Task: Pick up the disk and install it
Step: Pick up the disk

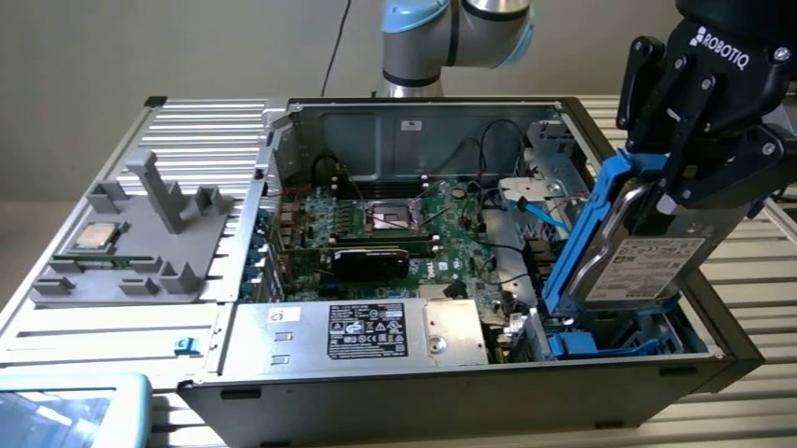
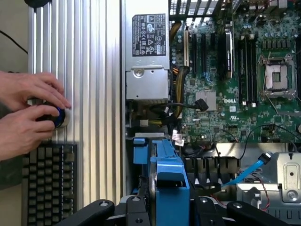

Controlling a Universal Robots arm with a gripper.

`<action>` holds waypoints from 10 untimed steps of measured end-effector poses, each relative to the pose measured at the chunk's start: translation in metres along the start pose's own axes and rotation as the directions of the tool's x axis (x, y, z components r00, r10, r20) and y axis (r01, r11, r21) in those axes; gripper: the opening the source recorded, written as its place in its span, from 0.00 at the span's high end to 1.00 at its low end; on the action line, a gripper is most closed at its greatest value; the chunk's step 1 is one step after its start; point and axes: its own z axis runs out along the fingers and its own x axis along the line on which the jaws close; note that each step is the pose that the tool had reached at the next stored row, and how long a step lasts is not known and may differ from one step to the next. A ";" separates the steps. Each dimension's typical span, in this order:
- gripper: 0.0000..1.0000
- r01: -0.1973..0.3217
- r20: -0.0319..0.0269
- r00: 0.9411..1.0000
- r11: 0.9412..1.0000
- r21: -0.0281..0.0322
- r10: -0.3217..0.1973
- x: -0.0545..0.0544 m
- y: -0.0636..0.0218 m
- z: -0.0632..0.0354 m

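The fingers [image 1: 644, 103] are clamped on the disk [image 1: 654, 266], which hangs tilted with its lower end at the mouth of the drive bay [image 1: 607, 345]. At this angle the blue carrier [image 1: 588, 229] may catch on the drive bay's edge and jam, or twist in the grip. Just behind the drive bay, the blue cable [image 1: 538, 203] could get pinched; to the left of it, the motherboard [image 1: 424, 238] risks a knock if the disk slips
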 end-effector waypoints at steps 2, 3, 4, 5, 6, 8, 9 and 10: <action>0.63 0.001 0.000 1.000 1.000 0.001 -0.001 0.000 0.0002 0.0011; 0.63 0.002 0.000 1.000 1.000 0.001 -0.002 0.001 0.0003 0.0015; 0.63 0.003 0.000 1.000 1.000 0.002 -0.003 0.001 0.0003 0.0020; 0.63 0.003 0.000 1.000 1.000 0.002 -0.003 0.001 0.0003 0.0023; 0.63 0.003 0.000 1.000 1.000 0.002 -0.003 0.001 0.0003 0.0025; 0.63 0.003 0.000 1.000 1.000 0.002 -0.003 0.001 0.0003 0.0028; 0.63 0.003 0.001 1.000 1.000 0.002 -0.003 0.001 0.0003 0.0031; 0.63 0.003 0.002 1.000 1.000 0.002 -0.003 0.001 0.0003 0.0034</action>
